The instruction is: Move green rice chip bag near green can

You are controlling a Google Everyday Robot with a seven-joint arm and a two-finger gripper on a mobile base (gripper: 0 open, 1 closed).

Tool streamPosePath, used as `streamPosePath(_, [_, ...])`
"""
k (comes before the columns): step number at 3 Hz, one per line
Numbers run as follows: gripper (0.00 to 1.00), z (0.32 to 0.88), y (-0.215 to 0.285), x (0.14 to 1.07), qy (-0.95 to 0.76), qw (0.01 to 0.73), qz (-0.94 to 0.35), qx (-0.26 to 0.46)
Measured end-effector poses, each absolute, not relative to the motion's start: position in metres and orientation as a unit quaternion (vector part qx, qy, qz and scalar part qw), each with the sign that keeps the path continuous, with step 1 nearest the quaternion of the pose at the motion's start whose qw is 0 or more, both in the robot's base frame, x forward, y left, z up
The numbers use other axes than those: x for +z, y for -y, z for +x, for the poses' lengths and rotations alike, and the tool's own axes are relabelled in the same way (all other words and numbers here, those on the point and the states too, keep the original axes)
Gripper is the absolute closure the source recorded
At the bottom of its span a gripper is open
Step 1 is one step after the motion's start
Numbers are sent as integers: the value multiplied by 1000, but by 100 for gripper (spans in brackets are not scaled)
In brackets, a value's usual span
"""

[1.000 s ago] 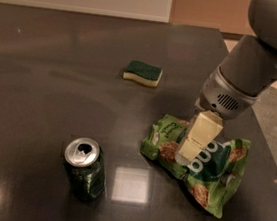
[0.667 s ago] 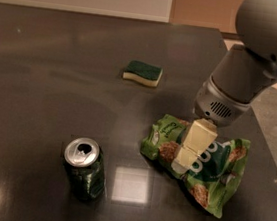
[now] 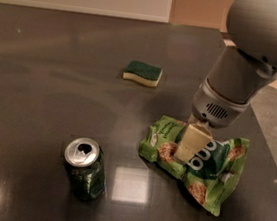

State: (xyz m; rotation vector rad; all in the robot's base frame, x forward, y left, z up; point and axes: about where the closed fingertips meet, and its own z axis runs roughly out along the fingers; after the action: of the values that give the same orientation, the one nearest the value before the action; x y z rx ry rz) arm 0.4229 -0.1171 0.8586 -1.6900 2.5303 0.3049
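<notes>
The green rice chip bag (image 3: 207,166) lies flat and crinkled on the dark table, right of centre. The green can (image 3: 85,169) stands upright at the lower left, silver top up, about a hand's width left of the bag. My gripper (image 3: 188,148) hangs from the grey arm at the upper right and comes down onto the bag's left half, over its dark green round panel. Its cream tip touches the bag there. The arm hides part of the bag's top edge.
A small green-and-cream sponge (image 3: 142,73) lies farther back, near the table's middle. The table's right edge (image 3: 270,149) runs close past the bag, with grey floor beyond it. Lamp glare shows on the table between the can and the bag.
The gripper has shifted a little to the left and down onto the bag. The bag has shifted very slightly left; the can and sponge have stayed where they were.
</notes>
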Motion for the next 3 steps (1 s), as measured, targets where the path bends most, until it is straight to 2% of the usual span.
streamPosePath(2, [88,435,94,871,-832,50,-543,105])
streamPosePath(3, [100,440,74,872,-839,52,-530,113])
